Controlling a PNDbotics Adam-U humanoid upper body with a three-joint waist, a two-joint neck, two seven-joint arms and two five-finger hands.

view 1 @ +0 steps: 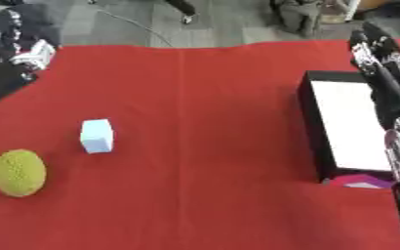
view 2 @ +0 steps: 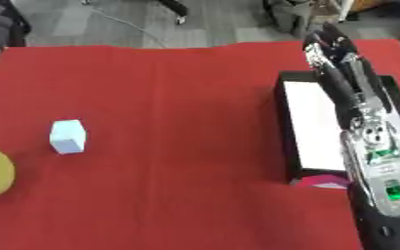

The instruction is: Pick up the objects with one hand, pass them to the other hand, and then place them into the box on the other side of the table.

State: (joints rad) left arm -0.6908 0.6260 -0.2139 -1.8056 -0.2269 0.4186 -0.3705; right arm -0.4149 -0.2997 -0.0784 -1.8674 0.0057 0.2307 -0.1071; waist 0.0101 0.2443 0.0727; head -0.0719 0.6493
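So the right hand [view 2: 327,46] is stretched out over the far end of the black box [view 1: 307,97] on the right side of the red tablecloth [view 1: 203,146]. The fingers look straight and held close together, and I can't see anything in them. There's a magenta object [view 1: 360,181] at the box's near corner, but I honestly can't tell whether it's inside the box or just lying against the wall.

My read is that this is the gap between one drop-off and the next pickup. Two things are waiting on the left side, well apart from the box: a pale blue cube [view 1: 97,135], and a yellow-green bumpy ball [view 1: 18,172] nearer the left edge. The left hand shows up at the top-left edge of both views. Going by the task, the next move should be the left hand coming in to grab one of those, probably the cube since it sits closer to the middle, then handing it across to the right hand. That means the right arm needs to pull back toward the centre to meet it.

View differences: the left eye shows the whole ball, while the right eye cuts it at the edge. The right eye shows far more of the right forearm [view 2: 378,166], silver with a green spot.
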